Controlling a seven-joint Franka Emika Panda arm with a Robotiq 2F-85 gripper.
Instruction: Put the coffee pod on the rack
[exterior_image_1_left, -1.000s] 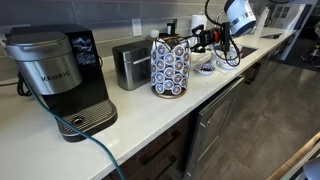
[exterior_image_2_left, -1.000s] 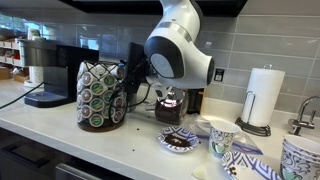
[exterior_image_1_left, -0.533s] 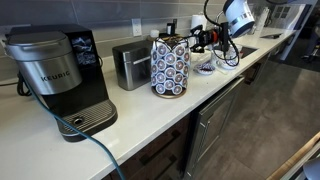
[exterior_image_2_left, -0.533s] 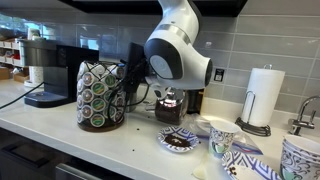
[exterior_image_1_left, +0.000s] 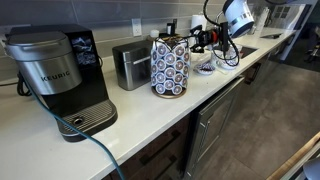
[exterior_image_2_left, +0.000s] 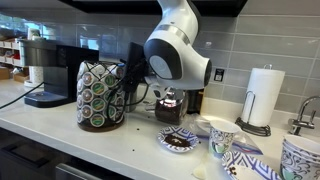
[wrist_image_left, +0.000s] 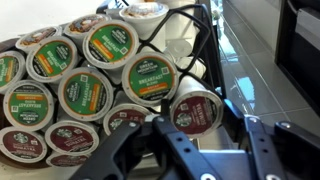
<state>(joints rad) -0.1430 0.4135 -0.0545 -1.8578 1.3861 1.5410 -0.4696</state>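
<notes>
The rack (exterior_image_1_left: 169, 68) is a tall dark-wire carousel of round pod lids, standing on the white counter next to the toaster; it also shows in an exterior view (exterior_image_2_left: 100, 95). In the wrist view the rack (wrist_image_left: 80, 80) fills the left half with green and dark red lids. My gripper (wrist_image_left: 200, 125) is at the rack's side, shut on a coffee pod (wrist_image_left: 195, 112) with a dark red lid, held right against the rack's wires beside the filled slots. In both exterior views the gripper (exterior_image_1_left: 198, 40) (exterior_image_2_left: 128, 86) reaches to the rack's upper part.
A black Keurig machine (exterior_image_1_left: 60, 75) and a silver toaster (exterior_image_1_left: 130, 65) stand beyond the rack. A patterned plate of coffee beans (exterior_image_2_left: 180, 140), patterned cups (exterior_image_2_left: 222, 135) and a paper towel roll (exterior_image_2_left: 264, 98) sit on the arm's side. The counter edge runs along the front.
</notes>
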